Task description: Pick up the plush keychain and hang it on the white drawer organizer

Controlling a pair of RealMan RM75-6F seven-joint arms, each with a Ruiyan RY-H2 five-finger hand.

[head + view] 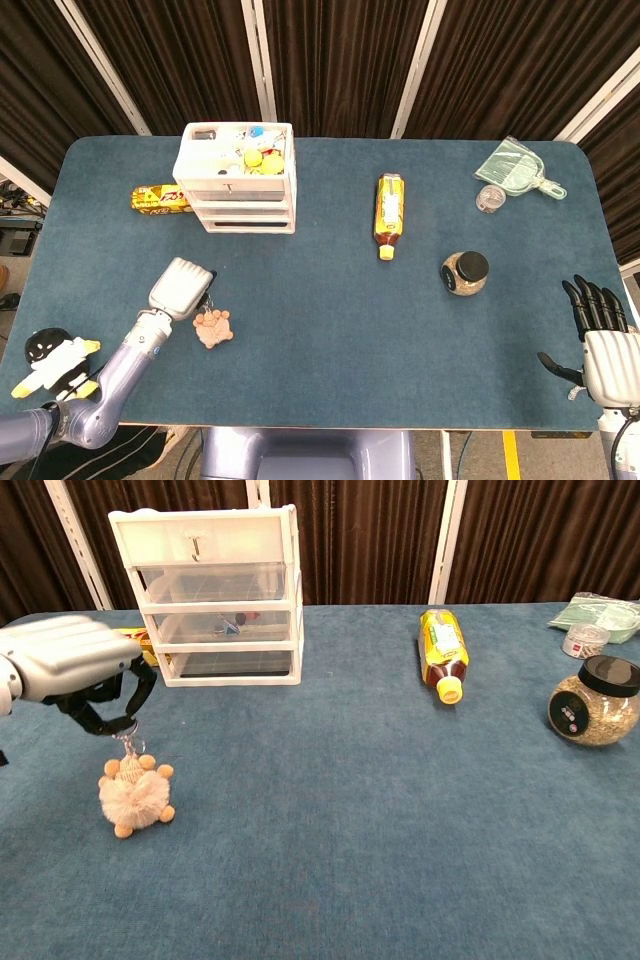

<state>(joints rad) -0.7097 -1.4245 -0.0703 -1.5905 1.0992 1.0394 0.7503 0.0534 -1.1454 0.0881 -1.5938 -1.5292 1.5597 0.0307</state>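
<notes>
The plush keychain (133,795), a fuzzy tan ball with small orange feet, hangs by its ring from my left hand (75,670), which pinches the ring. In the head view the keychain (212,327) dangles just right of my left hand (180,288), above the table's front left. The white drawer organizer (215,595) stands at the back left, with a small hook (197,548) on its top front; from above, the organizer (238,178) shows small items on its top. My right hand (600,335) waits open at the table's right front edge.
A yellow snack pack (160,199) lies left of the organizer. A yellow bottle (389,213) lies at mid-table, a black-lidded jar (465,272) to its right. A green dustpan (518,170) and small container (490,198) sit back right. A penguin plush (55,364) is on the front left corner.
</notes>
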